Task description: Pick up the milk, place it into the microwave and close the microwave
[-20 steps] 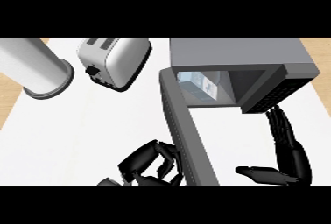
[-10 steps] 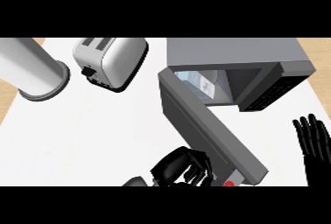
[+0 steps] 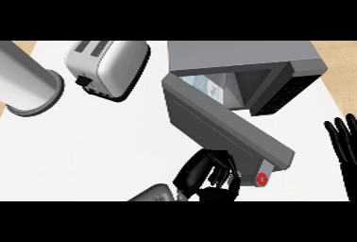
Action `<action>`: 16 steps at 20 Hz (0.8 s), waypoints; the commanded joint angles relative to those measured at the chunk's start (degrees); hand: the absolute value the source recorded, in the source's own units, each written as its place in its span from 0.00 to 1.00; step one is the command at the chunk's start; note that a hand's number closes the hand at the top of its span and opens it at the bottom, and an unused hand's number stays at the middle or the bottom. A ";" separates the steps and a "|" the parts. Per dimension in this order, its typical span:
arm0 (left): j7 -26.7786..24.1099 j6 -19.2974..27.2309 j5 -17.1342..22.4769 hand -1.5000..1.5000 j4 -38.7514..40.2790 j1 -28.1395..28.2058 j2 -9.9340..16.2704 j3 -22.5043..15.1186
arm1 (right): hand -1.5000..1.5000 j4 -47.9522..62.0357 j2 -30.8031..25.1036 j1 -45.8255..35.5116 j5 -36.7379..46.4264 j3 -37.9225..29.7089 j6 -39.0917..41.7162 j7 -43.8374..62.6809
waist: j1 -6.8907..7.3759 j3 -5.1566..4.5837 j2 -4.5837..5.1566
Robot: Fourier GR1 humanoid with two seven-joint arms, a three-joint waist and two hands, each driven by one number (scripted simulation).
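Observation:
The milk carton, white and blue, stands inside the grey microwave, seen through its open front. The microwave door swings out toward me, its red-buttoned end at the lower right. My left hand is at the door's outer face near its free end, fingers curled against it, holding nothing that I can see. My right hand shows at the right edge with fingers straight and up, apart from the microwave.
A silver toaster sits at the back left of the white counter. A large grey cylinder lies at the far left. Wooden floor shows past the counter's right edge.
The door has swung further toward the microwave as my left hand moved right along it. My right hand has moved away from the microwave to the right edge.

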 commanded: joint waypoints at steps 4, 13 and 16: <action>-5.31 6.95 7.82 1.00 2.66 -7.27 -0.72 -0.02 | 0.00 -4.44 -4.37 -1.61 -5.71 0.62 6.75 3.04 | -3.58 -0.13 0.66; -5.03 11.15 17.21 1.00 8.00 -16.36 -0.73 3.33 | 0.00 -7.55 -5.98 -2.93 -10.08 1.16 9.10 5.41 | -7.60 -0.06 1.56; -3.74 11.53 20.29 1.00 10.56 -19.82 -0.74 5.92 | 0.00 -8.47 -6.71 -3.03 -11.56 1.15 9.39 6.85 | -9.10 -0.07 1.97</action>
